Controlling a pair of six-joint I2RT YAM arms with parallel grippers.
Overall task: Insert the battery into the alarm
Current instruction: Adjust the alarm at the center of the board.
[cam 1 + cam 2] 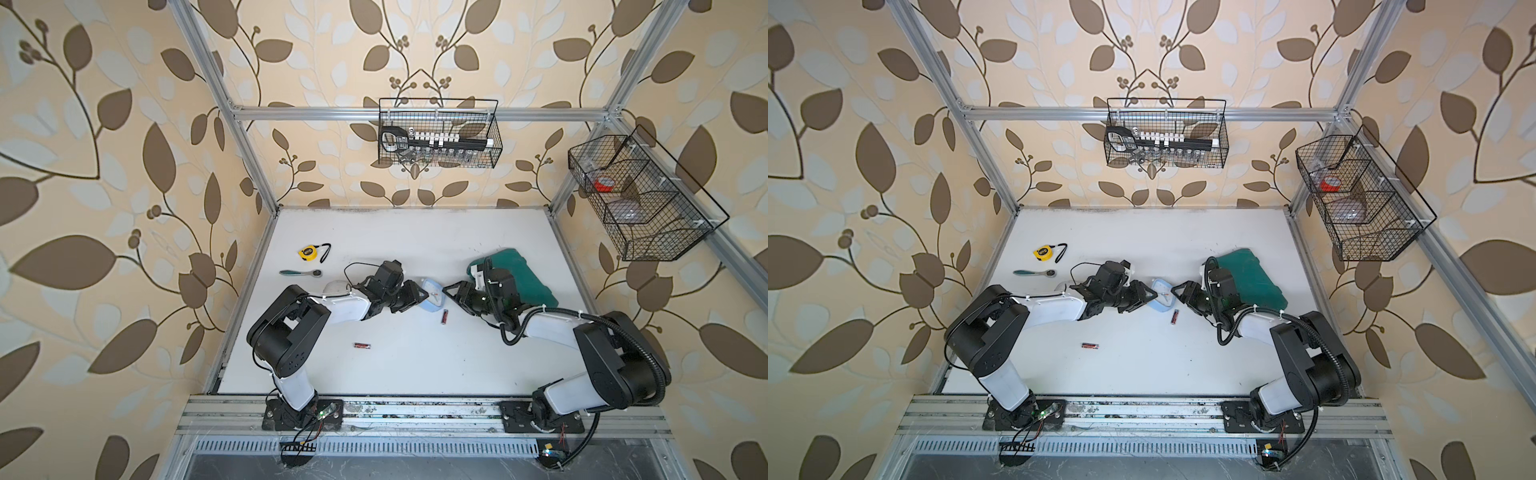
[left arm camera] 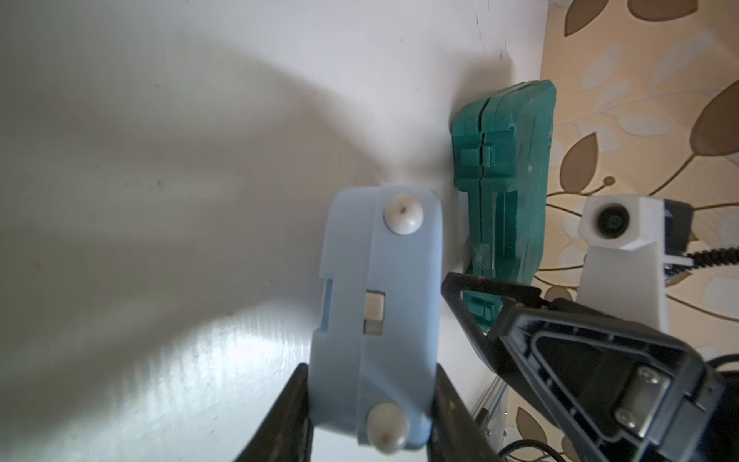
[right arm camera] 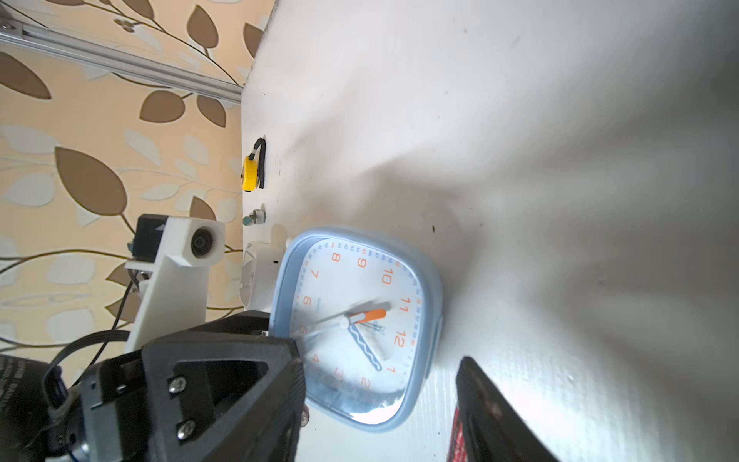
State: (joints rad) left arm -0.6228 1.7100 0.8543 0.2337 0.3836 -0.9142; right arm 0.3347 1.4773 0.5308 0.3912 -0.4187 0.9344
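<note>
Battery (image 1: 362, 345), red and black, lying alone on the white table (image 1: 415, 374) nearest the arm bases, well apart from both grippers. Second battery (image 1: 444, 316), same kind, loose on the table just in front of the alarm clock (image 1: 432, 297) and near the right gripper (image 1: 452, 294); neither is in the clock. Alarm clock, pale blue, rounded square, white dial with orange numerals, at mid-table between the two arms, face turned toward the right arm. Left gripper (image 2: 370, 376) clamped across the clock's body, one finger on each side. Right gripper just beside the clock's face, jaws spread, grasping nothing. White domed device (image 1: 336, 286), behind the left forearm and partly hidden; kind not clear. Green plastic case (image 1: 532, 278), closed, behind the right wrist. Ratchet wrench (image 1: 301, 273), teal handle, far left of the table. Tape measure (image 1: 308, 252), yellow, just beyond the wrench. Wire basket (image 1: 494, 137) on the back rail, holding a socket set. Wire basket (image 1: 673, 249) on the right rail, divided, one compartment holding a red roll (image 1: 602, 183).
</note>
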